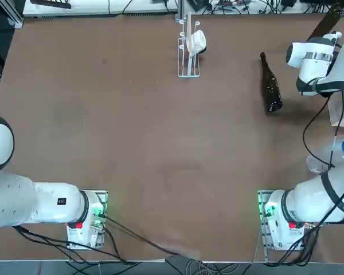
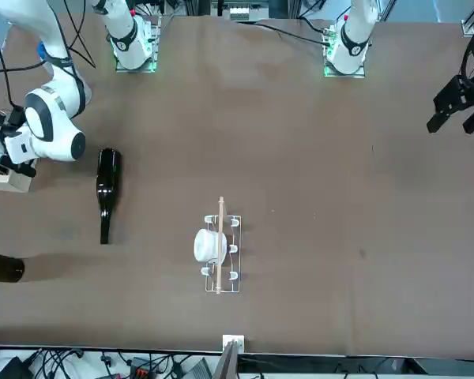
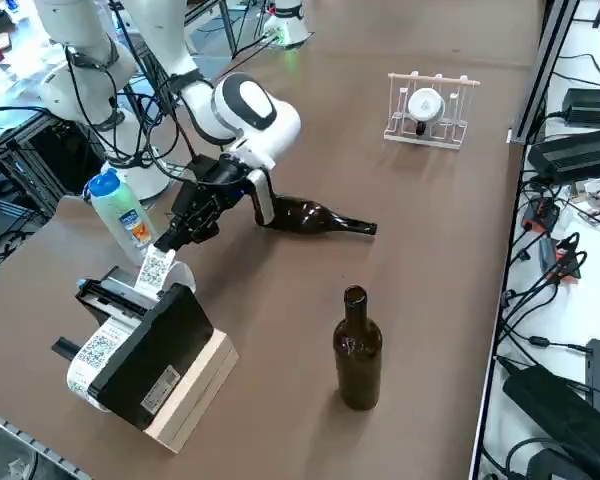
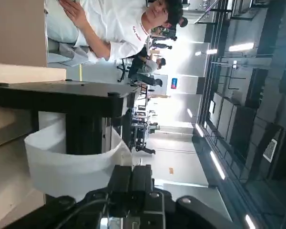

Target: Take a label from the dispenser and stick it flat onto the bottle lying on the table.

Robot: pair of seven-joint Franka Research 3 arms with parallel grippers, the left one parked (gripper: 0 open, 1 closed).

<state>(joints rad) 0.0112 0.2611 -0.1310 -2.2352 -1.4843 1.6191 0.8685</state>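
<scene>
The dispenser [image 3: 145,355] is a black box on a wooden block near the table's right edge, with a strip of printed white labels curling up from it. My right gripper [image 3: 170,243] hangs just above it, at the top of the raised label [image 3: 156,268]. In the wrist view the two fingers [image 4: 132,174] are pressed together on the curled white label [image 4: 66,164], in front of the dispenser [image 4: 62,95]. The dark bottle [image 3: 305,217] lies on its side just behind the gripper, neck pointing away from the arm. From overhead the bottle [image 1: 270,86] lies left of the arm's wrist.
A second dark bottle [image 3: 357,350] stands upright beside the dispenser. A clear plastic bottle with a blue cap [image 3: 120,215] stands close to the arm. A clear rack holding a white lump [image 1: 190,48] is at the far middle of the table. People show beyond the table in the wrist view.
</scene>
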